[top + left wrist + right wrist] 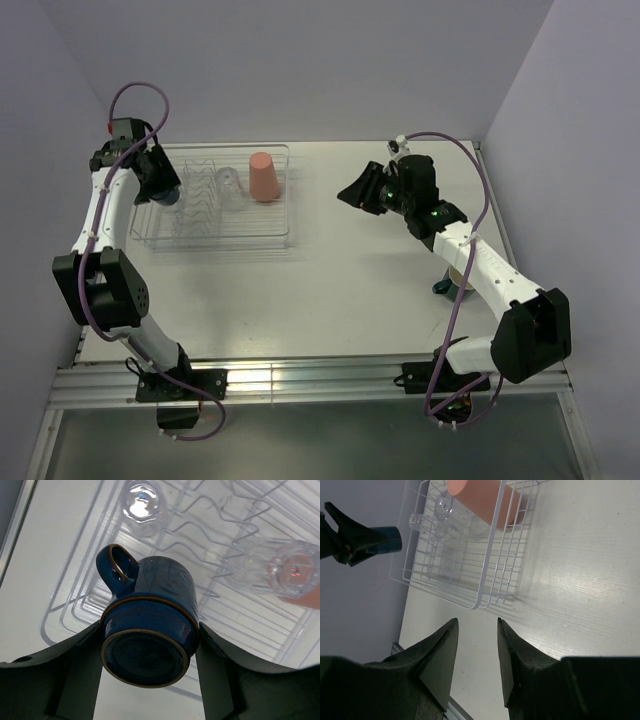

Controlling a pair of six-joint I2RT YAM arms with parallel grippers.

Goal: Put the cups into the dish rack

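Left arm: the left gripper (150, 630) is over the left end of the rectangular clear wire dish rack (220, 240). Its fingers (80, 670) are pinching a small, glazed, dark navy mug (160, 587) from both sides. In the left wrist view the mug's base faces the camera, its mouth points towards the rack wires below, and its loop handle is turned to the upper left. The mug is held clear of the wires.

Right arm: the right gripper (476, 640) is above the bare pale tabletop (350, 290), to the right of the rack and well apart from it. Its fingers (442, 655) are spread with nothing between them.

Rack contents:
- A salmon-pink plastic tumbler (263, 176) stands mouth-down in the far right part.
- One ribbed clear glass tumbler (280, 570) sits just beside the pink one, on its left in the top view.
- A second clear glass tumbler (141, 505) sits among the wires further along, near the held mug.

Elsewhere: a teal mug (440, 287) sits on the tabletop at the right side. The right forearm hides most of it, so its attitude cannot be told.

The rack lies in the far left part of the tabletop, its long side running left to right.
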